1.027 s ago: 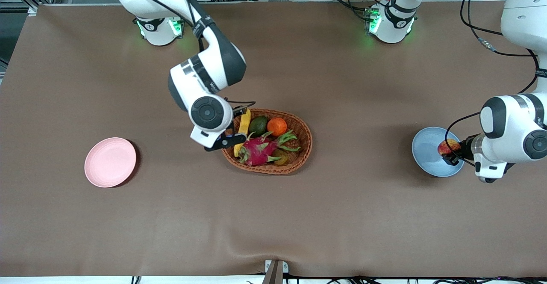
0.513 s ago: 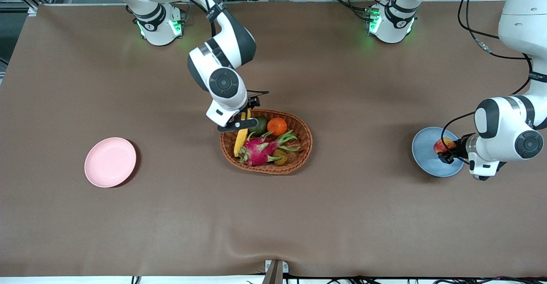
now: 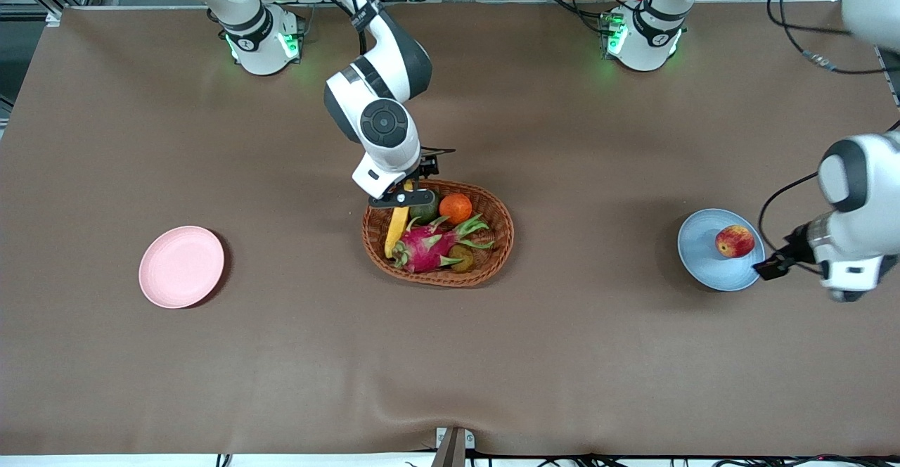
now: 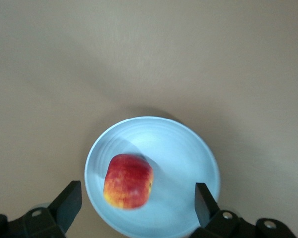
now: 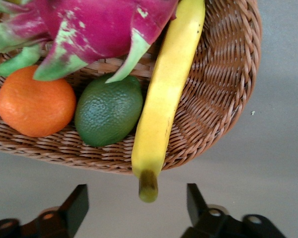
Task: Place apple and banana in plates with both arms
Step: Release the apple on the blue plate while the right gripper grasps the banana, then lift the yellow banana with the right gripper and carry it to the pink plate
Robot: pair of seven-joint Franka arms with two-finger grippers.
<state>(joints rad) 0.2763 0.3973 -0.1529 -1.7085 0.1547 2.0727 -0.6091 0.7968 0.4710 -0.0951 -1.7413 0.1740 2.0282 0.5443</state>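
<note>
The red and yellow apple (image 3: 735,241) lies on the light blue plate (image 3: 703,259) near the left arm's end of the table. My left gripper (image 3: 770,268) is open and empty over that plate's rim, apart from the apple. In the left wrist view the apple (image 4: 128,180) lies on the plate (image 4: 188,153) between the spread fingers of my left gripper (image 4: 137,201). The banana (image 3: 396,228) lies in the basket. My right gripper (image 3: 406,193) is open over its stem end. In the right wrist view the banana (image 5: 169,99) pokes its stem between the fingers of my right gripper (image 5: 137,198), untouched. The pink plate (image 3: 181,266) holds nothing.
The oval woven basket (image 3: 496,242) at the table's middle also holds a dragon fruit (image 3: 425,247), an orange (image 3: 455,207), a green avocado (image 3: 425,211) and a small brown fruit (image 3: 462,258). The pink plate lies toward the right arm's end.
My left gripper has let go of the apple and drawn back off the blue plate. My right gripper has moved along the banana to its stem end at the basket's rim.
</note>
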